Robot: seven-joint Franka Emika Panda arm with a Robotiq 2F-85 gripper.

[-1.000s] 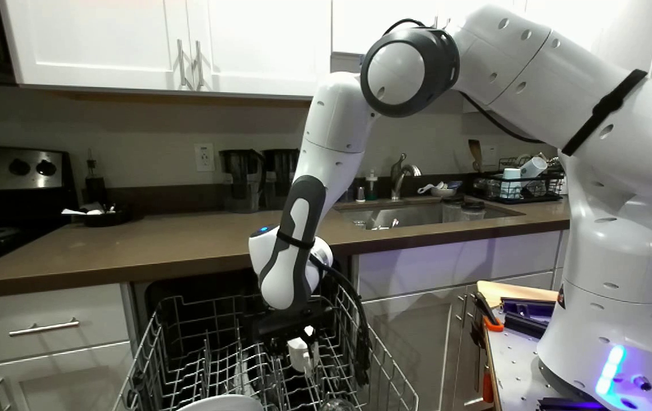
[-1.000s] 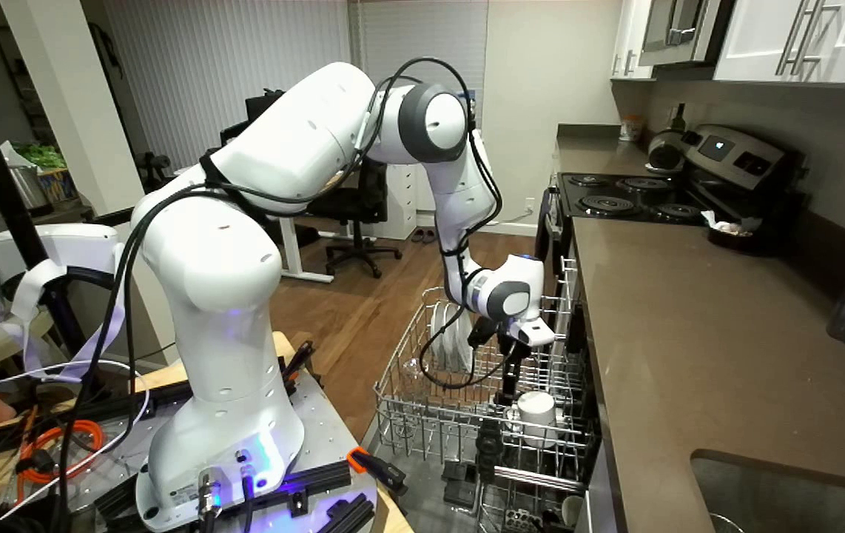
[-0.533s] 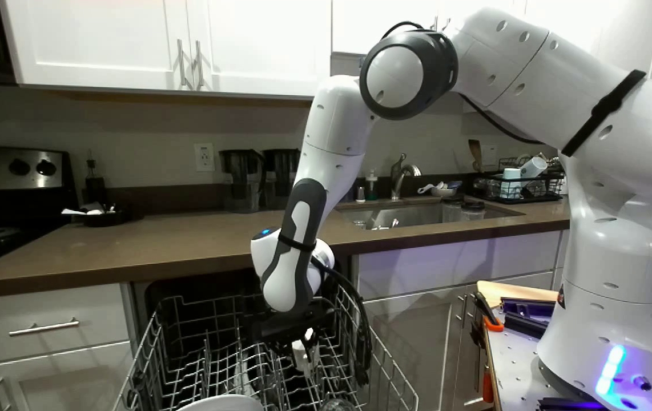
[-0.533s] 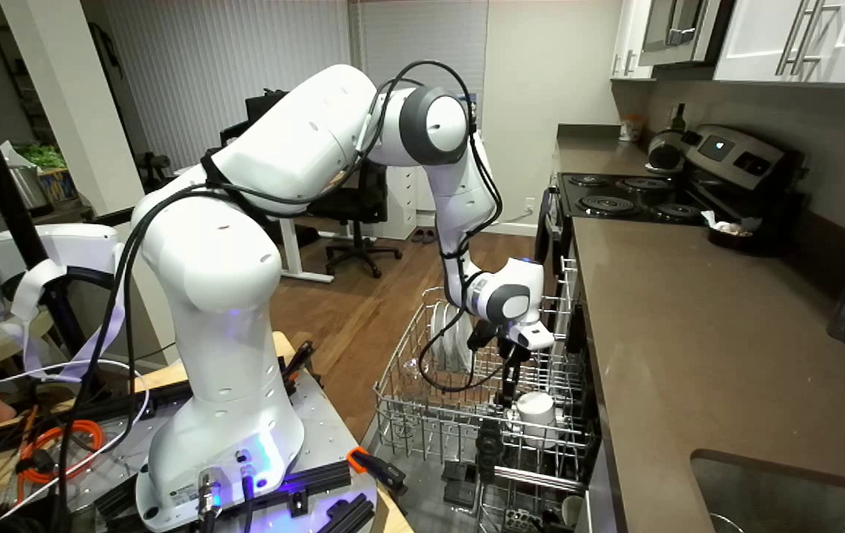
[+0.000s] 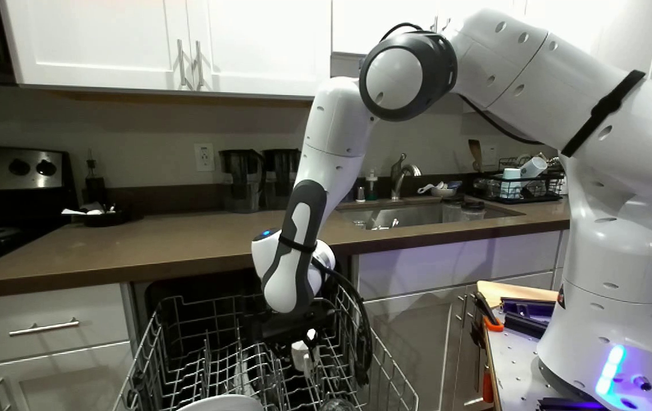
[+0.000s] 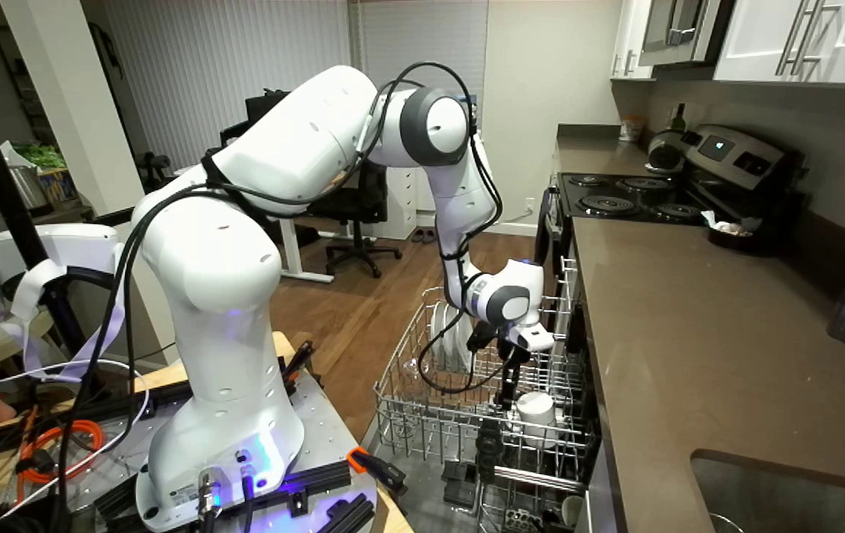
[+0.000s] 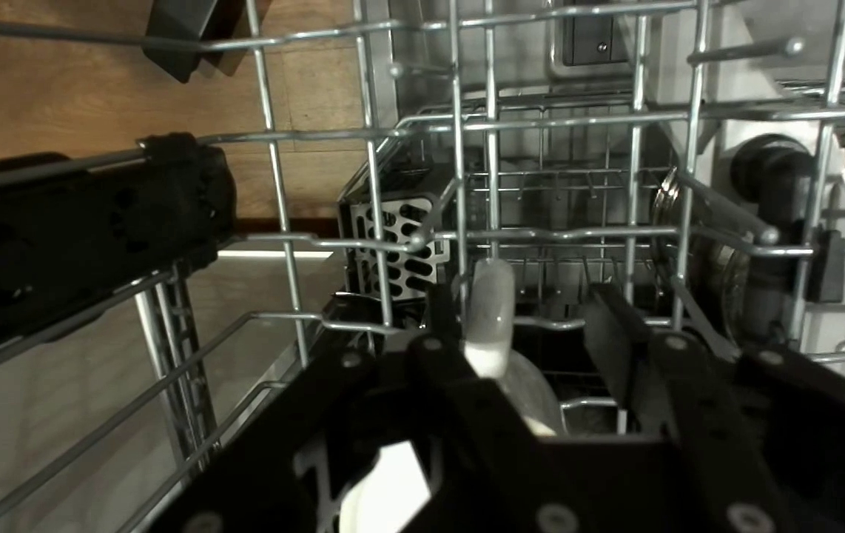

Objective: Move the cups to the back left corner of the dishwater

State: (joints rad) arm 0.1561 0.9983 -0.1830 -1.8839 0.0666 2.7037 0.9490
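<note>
The gripper (image 7: 524, 314) points down into the wire rack (image 7: 493, 163) of the dishwasher (image 5: 206, 283), its fingers standing apart with a gap between them. In the wrist view the handle (image 7: 490, 318) of the white mug (image 6: 537, 411) is in that gap, much nearer one finger than the other; whether it touches that finger I cannot tell. In an exterior view the mug sits in the rack, just beside the gripper, and pale plates (image 6: 452, 337) stand on edge further off.
</note>
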